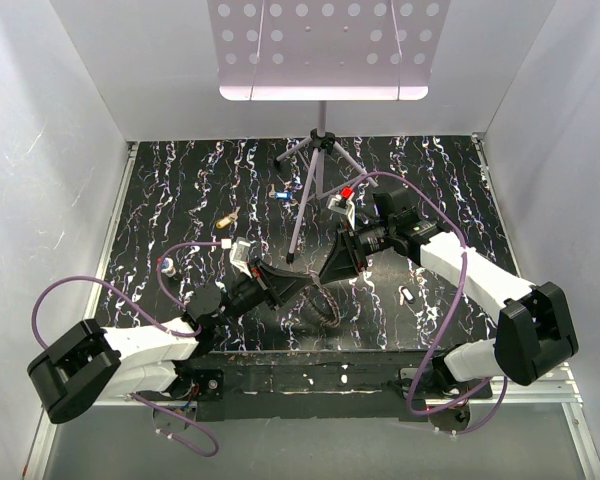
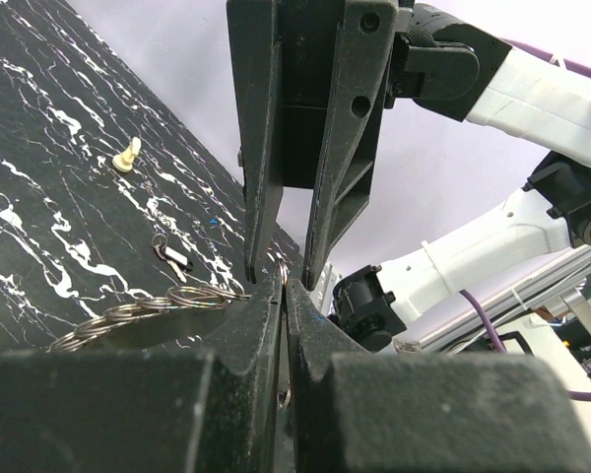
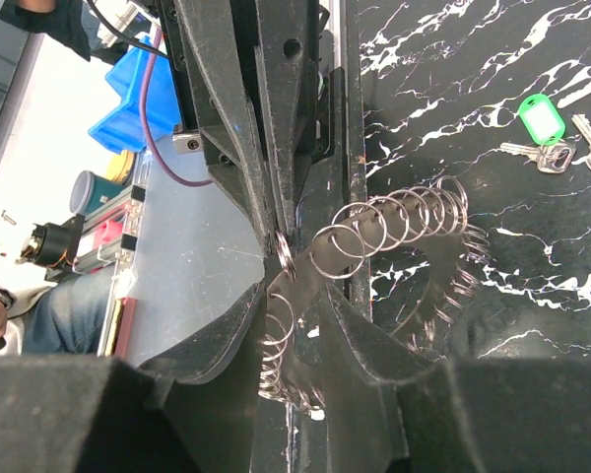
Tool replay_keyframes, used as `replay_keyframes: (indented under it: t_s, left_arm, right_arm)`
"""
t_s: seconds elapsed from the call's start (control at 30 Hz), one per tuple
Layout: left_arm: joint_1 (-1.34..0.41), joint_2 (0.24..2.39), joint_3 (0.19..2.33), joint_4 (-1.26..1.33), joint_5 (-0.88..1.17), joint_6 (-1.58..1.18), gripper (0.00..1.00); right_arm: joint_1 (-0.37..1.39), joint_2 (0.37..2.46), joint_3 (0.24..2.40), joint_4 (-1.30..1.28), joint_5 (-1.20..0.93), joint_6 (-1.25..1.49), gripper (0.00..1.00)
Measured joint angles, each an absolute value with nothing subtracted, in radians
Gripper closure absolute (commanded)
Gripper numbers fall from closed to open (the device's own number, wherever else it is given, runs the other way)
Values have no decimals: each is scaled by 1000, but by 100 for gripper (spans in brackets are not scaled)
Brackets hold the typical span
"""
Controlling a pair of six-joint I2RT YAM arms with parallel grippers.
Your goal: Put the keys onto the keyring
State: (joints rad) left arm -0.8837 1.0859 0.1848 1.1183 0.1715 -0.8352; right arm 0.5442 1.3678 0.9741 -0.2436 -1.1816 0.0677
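While in left gripper (image 2: 283, 288), keyring (image 2: 153, 309).

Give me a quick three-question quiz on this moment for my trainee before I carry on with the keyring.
1. True or false: the left gripper and the right gripper meet tip to tip at the keyring.
2. In the right wrist view, which colour is the tag beside the loose keys? A red, B green, C blue.
3. What is the left gripper shut on?

Key: 1 true. 2 B. 3 one ring of the keyring.
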Motion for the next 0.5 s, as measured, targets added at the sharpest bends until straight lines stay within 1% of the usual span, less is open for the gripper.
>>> replay_keyframes:
  t_s: [0.37,0.5]
  left_arm:
    - [-884,1112,185,1139,177,-845,100]
    - [-884,1122,185,1149,180,-849,100]
  right_arm:
    - [556,1372,974,-230,-1200,85,75]
    - [562,1383,974,-226,-1208,95,76]
